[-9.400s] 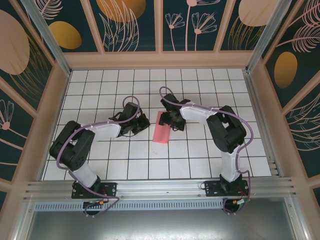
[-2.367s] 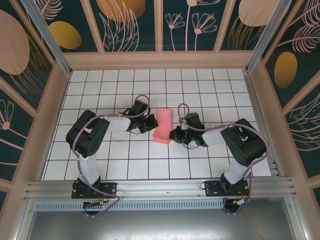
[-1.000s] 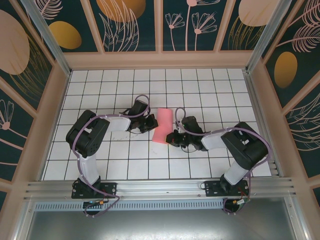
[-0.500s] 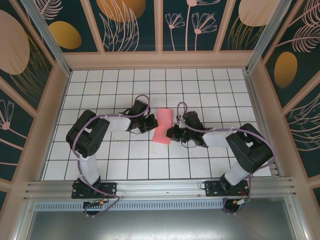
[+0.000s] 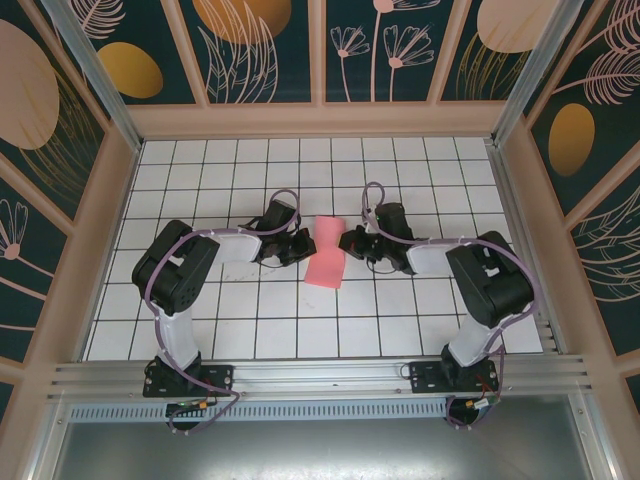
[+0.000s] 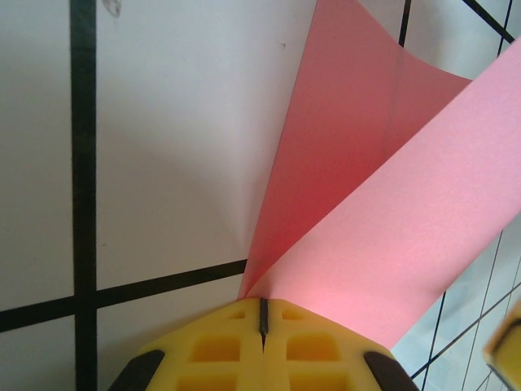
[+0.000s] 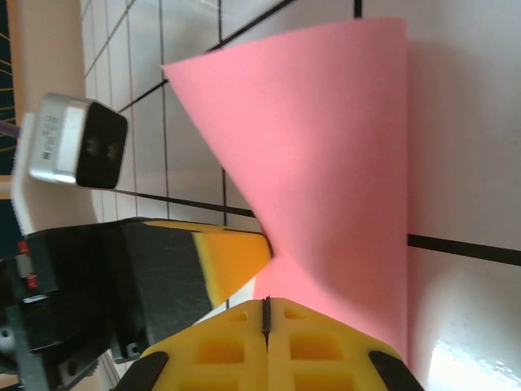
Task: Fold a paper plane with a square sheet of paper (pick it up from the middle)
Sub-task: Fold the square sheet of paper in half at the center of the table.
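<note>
The square sheet of paper (image 5: 325, 268) is salmon pink and lies doubled over at the middle of the table. Its waist is drawn in, so it looks like an hourglass. My left gripper (image 5: 308, 247) is shut at the left of that waist. In the left wrist view two pink layers (image 6: 391, 228) fan out from the shut tips (image 6: 262, 303). My right gripper (image 5: 343, 243) is shut at the right of the waist. In the right wrist view its tips (image 7: 267, 303) meet the paper (image 7: 326, 147), and the left gripper's yellow finger (image 7: 232, 261) touches the same narrow spot.
The white gridded table (image 5: 400, 330) is boxed in by patterned walls (image 5: 320, 120) at the back and both sides. An aluminium rail (image 5: 320, 375) runs along the near edge under the arm bases.
My right gripper has risen at the middle of the paper's right side. The paper has changed from a plain strip to a pinched hourglass. The left arm has moved down and in to the paper.
</note>
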Controlling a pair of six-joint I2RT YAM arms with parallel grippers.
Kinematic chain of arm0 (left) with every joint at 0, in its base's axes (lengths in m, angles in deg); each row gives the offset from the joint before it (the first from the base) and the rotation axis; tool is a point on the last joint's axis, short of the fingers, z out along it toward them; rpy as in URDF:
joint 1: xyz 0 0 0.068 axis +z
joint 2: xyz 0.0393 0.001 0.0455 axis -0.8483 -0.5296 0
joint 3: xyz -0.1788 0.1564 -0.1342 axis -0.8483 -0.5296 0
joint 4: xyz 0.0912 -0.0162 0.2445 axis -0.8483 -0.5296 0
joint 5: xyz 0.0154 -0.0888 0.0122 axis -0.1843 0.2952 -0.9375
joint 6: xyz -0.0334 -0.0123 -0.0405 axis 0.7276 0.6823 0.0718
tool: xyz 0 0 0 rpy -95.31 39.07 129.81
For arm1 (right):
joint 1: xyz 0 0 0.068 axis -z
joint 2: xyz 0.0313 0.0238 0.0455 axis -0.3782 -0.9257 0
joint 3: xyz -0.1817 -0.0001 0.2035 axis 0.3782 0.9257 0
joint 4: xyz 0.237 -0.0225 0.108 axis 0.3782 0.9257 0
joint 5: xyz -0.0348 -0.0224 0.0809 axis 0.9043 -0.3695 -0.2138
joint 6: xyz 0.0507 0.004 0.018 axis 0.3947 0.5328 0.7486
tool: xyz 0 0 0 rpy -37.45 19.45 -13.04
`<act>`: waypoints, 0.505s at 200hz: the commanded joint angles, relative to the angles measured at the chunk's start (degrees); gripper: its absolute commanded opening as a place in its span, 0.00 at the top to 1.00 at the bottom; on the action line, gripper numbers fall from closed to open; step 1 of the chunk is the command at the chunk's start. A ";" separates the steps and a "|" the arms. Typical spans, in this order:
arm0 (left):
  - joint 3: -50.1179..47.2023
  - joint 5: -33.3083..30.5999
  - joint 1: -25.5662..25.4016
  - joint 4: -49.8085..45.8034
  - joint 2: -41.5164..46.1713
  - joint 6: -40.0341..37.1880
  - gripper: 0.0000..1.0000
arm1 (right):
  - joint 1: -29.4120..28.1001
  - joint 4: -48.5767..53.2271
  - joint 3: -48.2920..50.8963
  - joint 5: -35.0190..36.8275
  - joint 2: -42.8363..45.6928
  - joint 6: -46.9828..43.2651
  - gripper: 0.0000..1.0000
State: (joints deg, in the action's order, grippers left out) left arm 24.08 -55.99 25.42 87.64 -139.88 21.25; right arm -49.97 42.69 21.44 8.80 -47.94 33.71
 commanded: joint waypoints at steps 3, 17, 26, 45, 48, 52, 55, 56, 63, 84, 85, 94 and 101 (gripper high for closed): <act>-1.08 -2.18 -0.33 -5.48 -3.40 -1.28 1.00 | -0.07 -0.71 -0.90 -0.81 -2.42 -1.78 0.98; -1.04 -2.12 -0.36 -5.54 -3.44 -1.34 1.00 | -0.04 -0.48 -0.51 -0.17 -3.23 -2.03 0.98; -1.02 -2.13 -0.30 -5.59 -3.42 -1.45 1.00 | -0.09 0.17 -0.38 0.68 -3.76 -2.23 0.98; -0.95 -2.11 -0.35 -5.59 -3.57 -1.30 1.00 | -0.04 0.35 0.59 1.70 -5.00 -2.45 0.98; -0.95 -2.07 -0.31 -5.60 -3.60 -1.37 1.00 | -0.05 0.43 0.70 1.85 -5.15 -2.56 0.98; -0.95 -2.07 -0.35 -5.56 -3.58 -1.33 1.00 | -0.03 0.52 0.81 2.13 -5.32 -2.57 0.98; -0.90 -2.07 -0.36 -5.59 -3.60 -1.35 1.00 | -0.04 0.52 0.99 2.29 -5.46 -2.58 0.98; -0.88 -2.07 -0.36 -5.61 -3.60 -1.37 1.00 | -0.03 0.52 1.05 2.36 -5.58 -2.58 0.98; -0.94 -2.07 -0.31 -5.60 -3.60 -1.40 1.00 | -0.04 0.57 1.46 2.52 -5.95 -2.59 0.98; -0.87 -2.07 -0.29 -5.55 -3.60 -1.43 1.00 | -0.14 1.14 2.00 3.34 -6.68 -2.45 0.98; -0.86 -2.07 -0.33 -5.54 -3.60 -1.45 1.00 | -0.13 1.23 2.04 3.37 -6.67 -2.39 0.98; -0.95 -2.07 -0.36 -5.57 -3.60 -1.43 1.00 | -0.11 1.90 1.79 3.41 -6.64 -2.27 0.98; -0.95 -2.07 -0.33 -5.62 -3.60 -1.46 1.00 | -0.14 2.19 1.50 3.11 -6.30 -2.29 0.97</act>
State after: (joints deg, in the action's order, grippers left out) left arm 24.08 -55.96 25.45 87.68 -139.95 21.23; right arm -49.97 42.47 22.05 10.15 -53.12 32.46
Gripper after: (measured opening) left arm 0.063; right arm 0.059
